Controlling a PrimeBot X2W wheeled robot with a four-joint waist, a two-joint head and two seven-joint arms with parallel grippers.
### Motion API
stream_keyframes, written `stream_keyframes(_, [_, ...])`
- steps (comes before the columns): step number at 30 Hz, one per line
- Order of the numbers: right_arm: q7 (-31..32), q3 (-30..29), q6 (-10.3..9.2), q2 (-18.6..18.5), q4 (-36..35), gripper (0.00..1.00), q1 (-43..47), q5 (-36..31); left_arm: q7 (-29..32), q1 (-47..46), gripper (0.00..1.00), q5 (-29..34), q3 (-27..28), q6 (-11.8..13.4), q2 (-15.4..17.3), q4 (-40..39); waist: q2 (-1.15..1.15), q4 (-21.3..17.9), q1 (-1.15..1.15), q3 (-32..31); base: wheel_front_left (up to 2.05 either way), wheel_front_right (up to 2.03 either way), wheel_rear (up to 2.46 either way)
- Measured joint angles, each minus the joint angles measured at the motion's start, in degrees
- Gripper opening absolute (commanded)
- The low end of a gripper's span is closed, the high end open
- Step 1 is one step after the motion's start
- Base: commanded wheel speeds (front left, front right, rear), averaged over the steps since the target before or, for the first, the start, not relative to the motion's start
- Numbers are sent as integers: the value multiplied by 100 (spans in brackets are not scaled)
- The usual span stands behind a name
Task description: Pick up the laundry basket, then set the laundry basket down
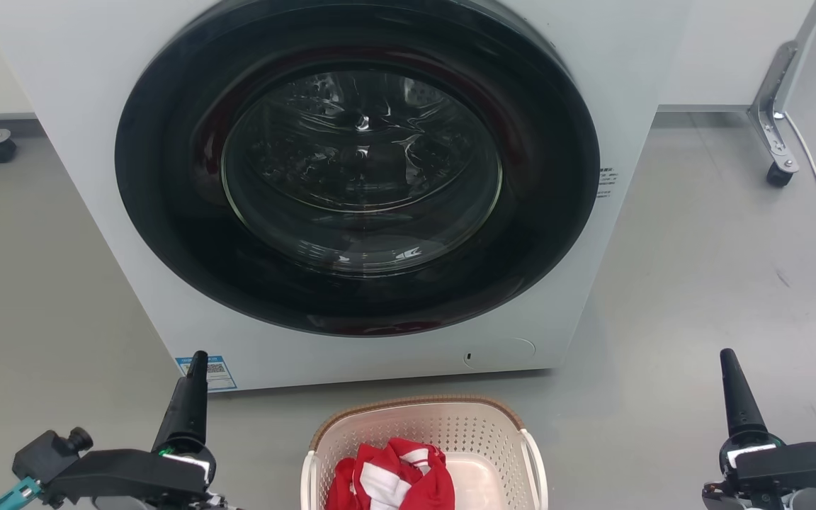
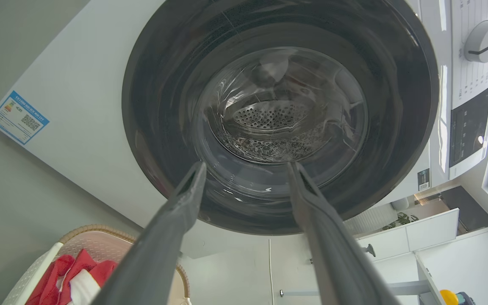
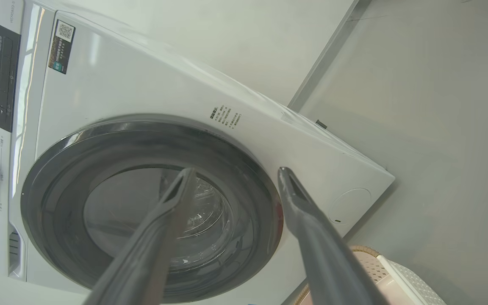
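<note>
- the cream-white perforated plastic laundry basket [image 1: 443, 428] with a brown woven-look rim is sitting on the grey floor [image 1: 698, 283] just before the white washing machine [image 1: 96, 177], carrying a red-and-white cloth [image 1: 394, 474].
- the left gripper [image 2: 247, 166] and right gripper [image 3: 236, 170] are hovering to either side, well apart from it, jaws spread wide, gripping nothing.
- likely hazard: one gripper catching a handle [image 1: 540, 460] first, so the basket is tilting, spilling the cloth or sliding into the machine.

Bright, even light; glare streaks the door glass [image 1: 362, 170]; wrist views bow at the edges.
</note>
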Motion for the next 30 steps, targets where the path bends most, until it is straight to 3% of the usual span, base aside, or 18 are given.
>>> stream_keyframes(19, [-404, 645, -394, -448, -400, 100, -69, -1948, -402, -114, 100, 2058, -722, 493, 405, -445, 0, 34, 0, -27, 0, 0, 0])
stream_keyframes(30, [-627, 985, -592, -633, -454, 100, -69, -2894, -627, -127, 100, 2892, -1065, 694, 528, -547, 0, 44, 0, -32, 0, 0, 0])
